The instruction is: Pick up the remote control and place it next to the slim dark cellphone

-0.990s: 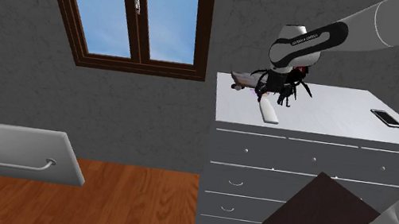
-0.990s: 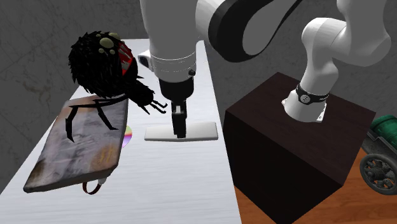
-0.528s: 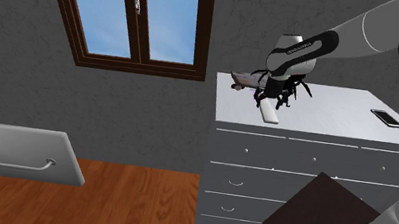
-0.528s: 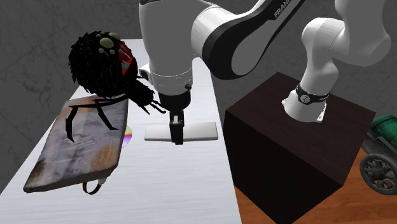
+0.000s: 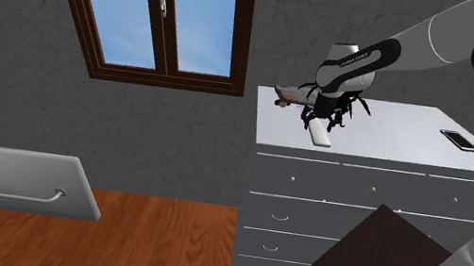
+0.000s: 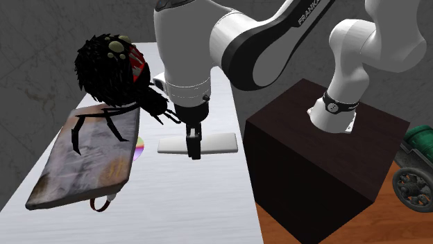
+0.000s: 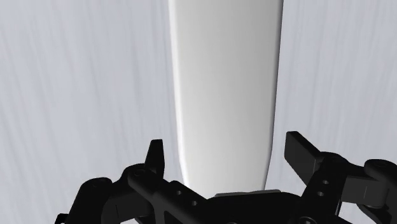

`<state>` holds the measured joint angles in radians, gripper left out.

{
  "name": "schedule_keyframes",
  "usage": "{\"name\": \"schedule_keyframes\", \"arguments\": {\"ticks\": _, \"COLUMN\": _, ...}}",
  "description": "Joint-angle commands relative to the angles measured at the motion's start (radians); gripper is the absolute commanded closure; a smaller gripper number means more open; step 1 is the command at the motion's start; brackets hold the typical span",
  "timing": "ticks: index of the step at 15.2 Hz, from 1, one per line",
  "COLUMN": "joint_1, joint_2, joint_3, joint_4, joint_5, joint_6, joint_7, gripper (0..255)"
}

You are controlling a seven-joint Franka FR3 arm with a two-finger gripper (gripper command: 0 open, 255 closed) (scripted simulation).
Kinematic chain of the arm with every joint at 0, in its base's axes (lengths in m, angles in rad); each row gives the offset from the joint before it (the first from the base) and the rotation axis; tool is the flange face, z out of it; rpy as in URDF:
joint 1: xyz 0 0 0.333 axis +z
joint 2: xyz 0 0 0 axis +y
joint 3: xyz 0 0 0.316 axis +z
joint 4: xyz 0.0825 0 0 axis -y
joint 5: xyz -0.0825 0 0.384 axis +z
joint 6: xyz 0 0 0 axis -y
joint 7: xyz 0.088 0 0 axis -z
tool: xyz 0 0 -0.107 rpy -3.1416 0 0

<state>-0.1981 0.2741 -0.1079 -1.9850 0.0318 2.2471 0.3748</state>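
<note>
The remote control (image 5: 321,137) is a plain white slab lying near the front edge of the white dresser top (image 5: 397,131). My black gripper (image 5: 328,123) has come down over it, open. In the wrist view the remote (image 7: 226,83) runs lengthwise between the two fingers (image 7: 156,154), with a small gap on each side. In the second exterior view the gripper (image 6: 193,147) stands at the middle of the remote (image 6: 223,143). The slim dark cellphone (image 5: 460,141) lies far off at the shoulder view's right end of the dresser top.
A black spider toy (image 6: 114,69) sits on a worn board (image 6: 83,163) close beside the remote. The dark stand (image 6: 312,159) is by the dresser's edge. A window (image 5: 157,11), a grey ledge (image 5: 10,176) and a green wheeled thing (image 6: 416,166) lie further off.
Over the last second the gripper has sunk lower over the remote and shifted slightly; its fingers have stayed apart. The remote has not moved.
</note>
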Motion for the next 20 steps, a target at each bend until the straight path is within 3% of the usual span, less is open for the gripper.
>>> {"name": "schedule_keyframes", "arguments": {"ticks": 1, "joint_1": 0.0, "joint_2": 0.0, "joint_3": 0.0, "joint_4": 0.0, "joint_5": 0.0, "joint_6": 0.0, "joint_7": 0.0, "gripper": 255}}
{"name": "schedule_keyframes", "arguments": {"ticks": 10, "joint_1": 0.0, "joint_2": 0.0, "joint_3": 0.0, "joint_4": 0.0, "joint_5": 0.0, "joint_6": 0.0, "joint_7": 0.0, "gripper": 255}}
{"name": "schedule_keyframes", "arguments": {"ticks": 20, "joint_1": 0.002, "joint_2": -0.066, "joint_3": -0.003, "joint_4": 0.053, "joint_5": -0.01, "joint_6": -0.118, "joint_7": 0.006, "gripper": 255}}
